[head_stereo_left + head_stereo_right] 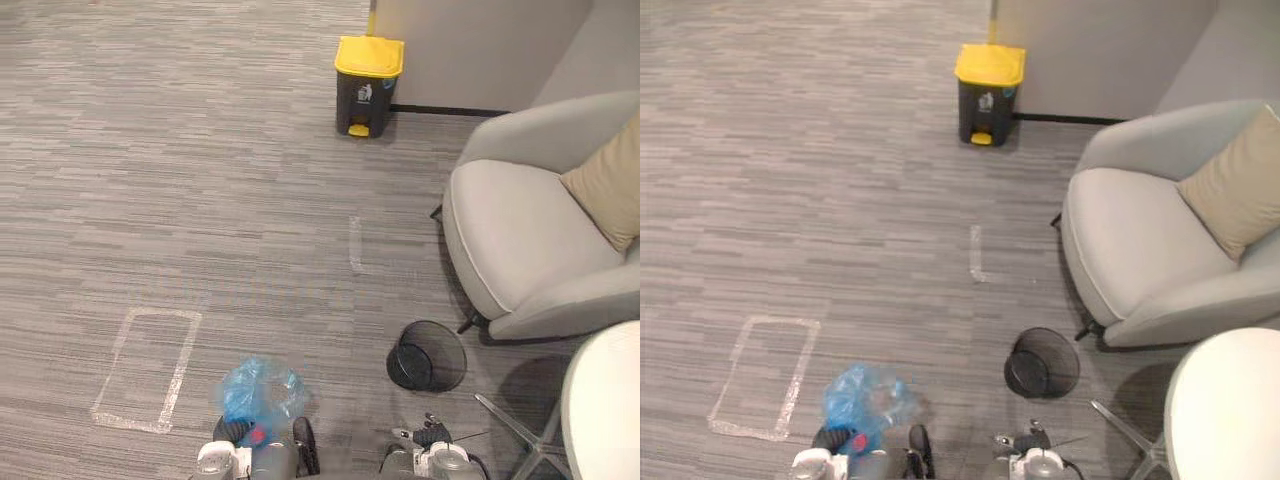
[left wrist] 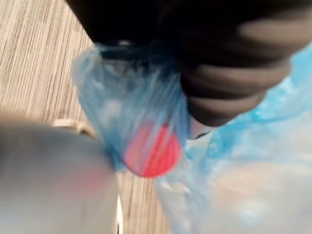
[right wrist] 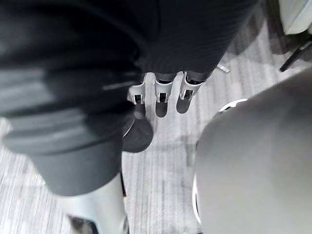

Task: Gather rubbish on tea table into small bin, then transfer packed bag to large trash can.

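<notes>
holding blue bag point(image 1: 262, 392), left hand point(image 2: 229, 78), white-labelled bin point(image 1: 367, 90)

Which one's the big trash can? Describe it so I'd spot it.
At the far end of the carpet, against the beige wall past the grey armchair, stands the large trash can. Its bright yellow lid and pedal set it apart from the small black mesh bin.

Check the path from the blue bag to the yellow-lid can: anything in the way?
Nothing visible. The blue bag at the left hand faces open carpet up to the yellow-lid can. The mesh bin and armchair sit off to the right.
</notes>
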